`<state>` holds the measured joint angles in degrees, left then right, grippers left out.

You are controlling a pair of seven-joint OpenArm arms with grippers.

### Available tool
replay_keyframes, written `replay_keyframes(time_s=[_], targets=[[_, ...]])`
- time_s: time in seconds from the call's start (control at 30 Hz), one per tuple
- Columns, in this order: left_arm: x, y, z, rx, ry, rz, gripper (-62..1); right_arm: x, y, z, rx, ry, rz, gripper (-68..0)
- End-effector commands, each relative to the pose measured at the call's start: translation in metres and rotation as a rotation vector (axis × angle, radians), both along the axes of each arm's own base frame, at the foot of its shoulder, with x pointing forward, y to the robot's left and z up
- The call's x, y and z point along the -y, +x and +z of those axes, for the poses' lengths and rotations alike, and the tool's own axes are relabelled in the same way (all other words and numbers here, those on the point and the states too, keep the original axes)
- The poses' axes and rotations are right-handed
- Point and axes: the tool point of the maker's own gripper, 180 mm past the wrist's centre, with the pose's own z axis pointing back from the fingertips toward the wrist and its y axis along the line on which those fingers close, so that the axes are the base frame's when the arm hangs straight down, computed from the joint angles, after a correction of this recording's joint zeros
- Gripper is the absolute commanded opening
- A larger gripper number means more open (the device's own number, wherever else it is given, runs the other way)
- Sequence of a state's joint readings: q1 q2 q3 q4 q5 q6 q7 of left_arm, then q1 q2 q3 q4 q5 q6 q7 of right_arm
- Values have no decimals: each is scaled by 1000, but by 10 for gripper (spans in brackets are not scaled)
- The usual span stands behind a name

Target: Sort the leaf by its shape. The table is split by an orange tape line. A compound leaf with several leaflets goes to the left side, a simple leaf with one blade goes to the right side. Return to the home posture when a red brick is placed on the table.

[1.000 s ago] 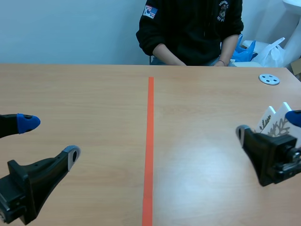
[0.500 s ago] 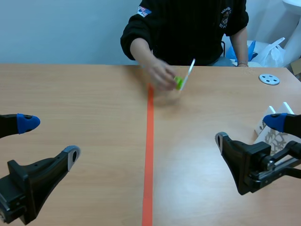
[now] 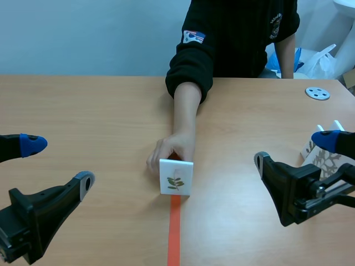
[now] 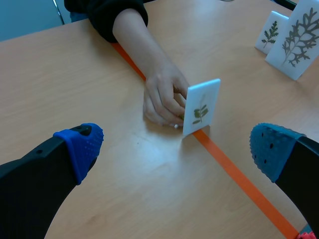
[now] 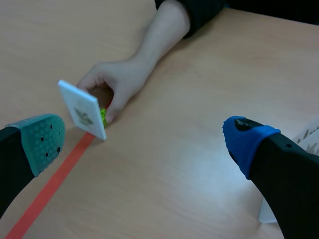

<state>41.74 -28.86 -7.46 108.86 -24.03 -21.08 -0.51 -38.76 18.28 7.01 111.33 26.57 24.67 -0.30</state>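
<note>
Fig.: markings as seen from the room. No word or no. can be read anywhere. (a) Sleeve patch (image 3: 193, 37) on the person's (image 3: 233, 33) black top: small flag-like badge in red, blue & white; no letters made out. (b) Chest emblem (image 3: 277, 24), same top: round white print w/ lettering too small to read. (c) Leaf card (image 3: 176, 178), white, upright on the orange tape line (image 3: 174, 233), the person's hand (image 3: 169, 151) just behind it: picture only, a green sprig w/ several leaflets. (d) Two more white cards (image 4: 300, 37) toward the table's right side: each w/ a dark feathery leaf print, picture only.
</note>
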Motion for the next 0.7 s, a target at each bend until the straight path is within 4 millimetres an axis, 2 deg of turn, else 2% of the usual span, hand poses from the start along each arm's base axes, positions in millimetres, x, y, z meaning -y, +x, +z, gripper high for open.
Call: replay_keyframes(time_s=[0.0,0.1,0.23,0.67], targets=[[5,0,7,19,-27,-3,14,0,5,13,44,-2,7,4],[5,0,7,19,-27,-3,14,0,10,14,56,0,6,4],[5,0,7,19,-27,-3,14,-7,16,7,56,-19,28,4],[5,0,7,20,-27,-3,14,-58,38,-31,82,-18,179,4]])
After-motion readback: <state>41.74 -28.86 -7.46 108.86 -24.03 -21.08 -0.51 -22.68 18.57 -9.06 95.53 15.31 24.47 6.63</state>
